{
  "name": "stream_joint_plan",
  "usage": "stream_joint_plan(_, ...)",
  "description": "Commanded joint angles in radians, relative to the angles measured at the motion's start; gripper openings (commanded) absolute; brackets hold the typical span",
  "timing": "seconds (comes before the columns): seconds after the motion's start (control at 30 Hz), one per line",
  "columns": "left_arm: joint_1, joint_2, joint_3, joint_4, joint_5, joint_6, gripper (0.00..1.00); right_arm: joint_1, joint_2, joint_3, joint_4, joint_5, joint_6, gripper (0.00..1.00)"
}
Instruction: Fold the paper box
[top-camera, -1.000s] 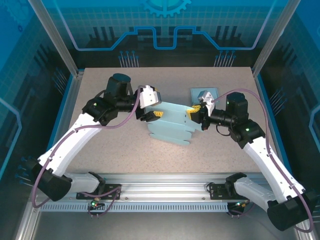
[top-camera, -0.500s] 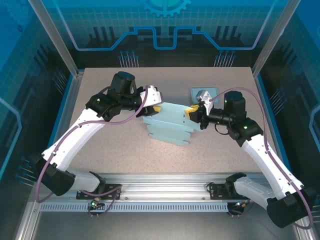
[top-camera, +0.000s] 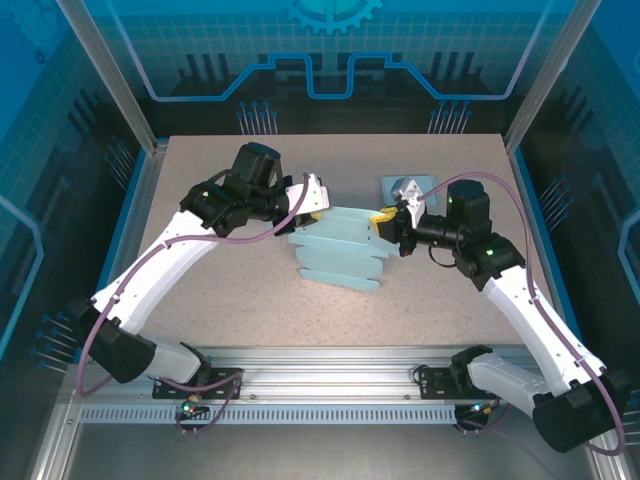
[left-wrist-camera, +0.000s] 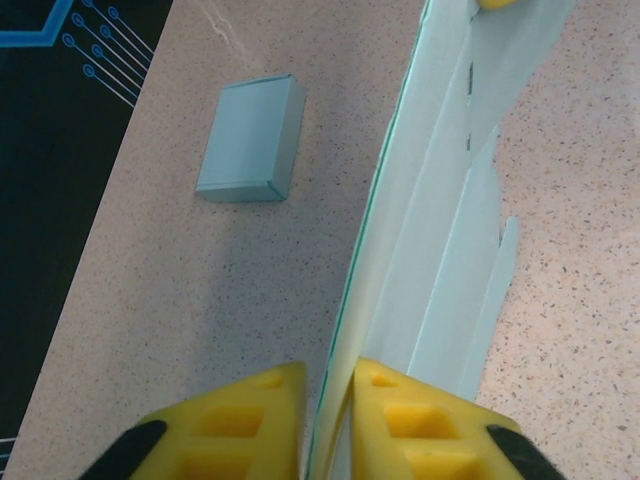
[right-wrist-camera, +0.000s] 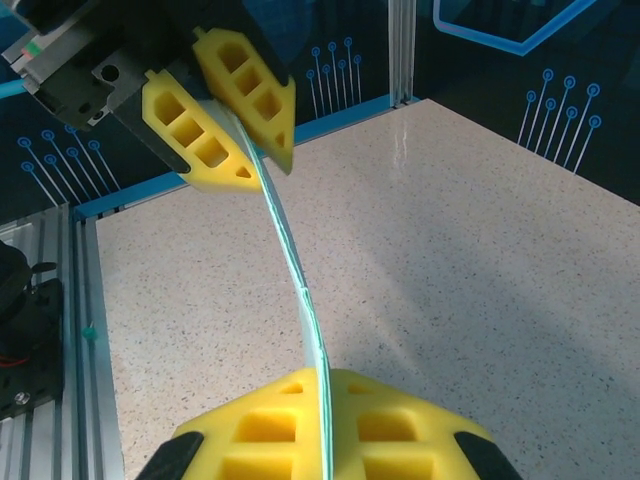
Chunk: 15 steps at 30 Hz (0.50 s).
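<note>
Paper box, an unfolded pale blue blank, sits at the middle of the table, lifted on edge between the two arms, not lying flat. The left gripper is closing on its corner at about 10 o'clock, and the left wrist view shows the yellow pads still slightly apart on either side of the thin edge of the sheet. The right gripper is clamped on the opposite edge at about 2 o'clock; from its own camera the sheet runs from between its pads straight across to the left gripper.

This looks like an early step: only the right end is secured, but no panel appears creased into a wall yet. The next move probably calls for the arms to work together, one anchoring while the other turns a panel along a score line, without tearing the thin card.

A small finished box lies near, at 1 o'clock of the blank. I can read no brand, label or writing on either piece.
</note>
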Motion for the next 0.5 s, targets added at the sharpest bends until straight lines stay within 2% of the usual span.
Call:
stream_joint_plan(0.0,-0.009,-0.051,0.031,0.002,-0.015,-0.019,0.11,0.016,-0.024,0.025,-0.017,-0.027,0.012,0.00)
stream_joint_plan(0.1,-0.024,-0.079,0.038,-0.034,-0.016,-0.044,0.06,0.022,-0.045,0.028,-0.025,-0.022,0.043,0.05)
stream_joint_plan(0.13,-0.030,-0.088,0.041,-0.049,-0.017,-0.051,0.05,0.027,-0.052,0.033,-0.034,-0.009,0.055,0.10)
stream_joint_plan(0.2,-0.045,-0.109,0.049,-0.093,-0.018,-0.066,0.02,0.037,-0.061,0.061,-0.082,0.031,0.087,0.22)
stream_joint_plan(0.27,-0.055,-0.130,0.051,-0.133,-0.017,-0.078,0.00,0.047,-0.062,0.097,-0.139,0.091,0.126,0.44)
stream_joint_plan(0.37,-0.064,-0.156,0.054,-0.193,-0.010,-0.087,0.00,0.048,-0.055,0.148,-0.212,0.178,0.187,0.66)
stream_joint_plan(0.47,-0.065,-0.159,0.078,-0.259,-0.017,-0.103,0.00,0.046,-0.057,0.178,-0.241,0.213,0.231,0.82)
